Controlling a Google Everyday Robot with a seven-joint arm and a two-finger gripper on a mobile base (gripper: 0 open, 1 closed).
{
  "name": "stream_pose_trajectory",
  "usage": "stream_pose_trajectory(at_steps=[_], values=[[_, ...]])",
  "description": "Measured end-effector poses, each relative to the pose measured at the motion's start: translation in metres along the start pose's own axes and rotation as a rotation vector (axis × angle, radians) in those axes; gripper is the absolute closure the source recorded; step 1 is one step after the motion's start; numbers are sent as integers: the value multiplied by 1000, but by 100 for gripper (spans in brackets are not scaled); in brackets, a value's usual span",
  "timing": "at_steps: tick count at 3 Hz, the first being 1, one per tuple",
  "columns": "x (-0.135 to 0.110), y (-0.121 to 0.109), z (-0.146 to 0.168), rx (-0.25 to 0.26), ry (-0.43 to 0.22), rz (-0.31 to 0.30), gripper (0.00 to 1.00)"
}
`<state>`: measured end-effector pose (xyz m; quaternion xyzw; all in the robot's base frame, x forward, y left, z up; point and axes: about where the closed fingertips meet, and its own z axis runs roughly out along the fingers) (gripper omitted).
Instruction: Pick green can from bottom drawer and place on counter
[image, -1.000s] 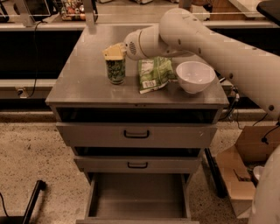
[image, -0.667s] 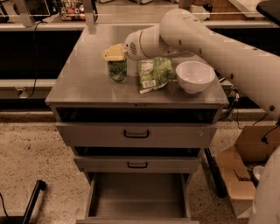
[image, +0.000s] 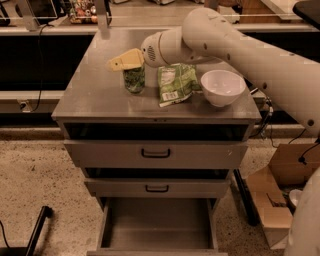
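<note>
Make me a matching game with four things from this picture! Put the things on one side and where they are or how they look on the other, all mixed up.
Things:
1. can
2. bowl
3. bottom drawer
4. tool

Clues:
A. white, right of the bag
B. pulled open, lowest down
C. dark green, standing on the counter
D. just over the can's top

Pairs: 1-C, 2-A, 3-B, 4-D

Nothing could be read; the pale label patch on the green snack bag (image: 175, 82) was illegible. The gripper (image: 126, 61) sat atop the green can (image: 134, 80) on the counter (image: 95, 95).
</note>
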<state>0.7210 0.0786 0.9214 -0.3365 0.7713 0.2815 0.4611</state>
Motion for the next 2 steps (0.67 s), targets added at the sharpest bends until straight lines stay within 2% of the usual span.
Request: stream_pose_trajectory(at_steps=[1, 2], values=[[-61, -17, -19, -11, -69, -33, 0], [-77, -18, -27, -7, -94, -43, 0]])
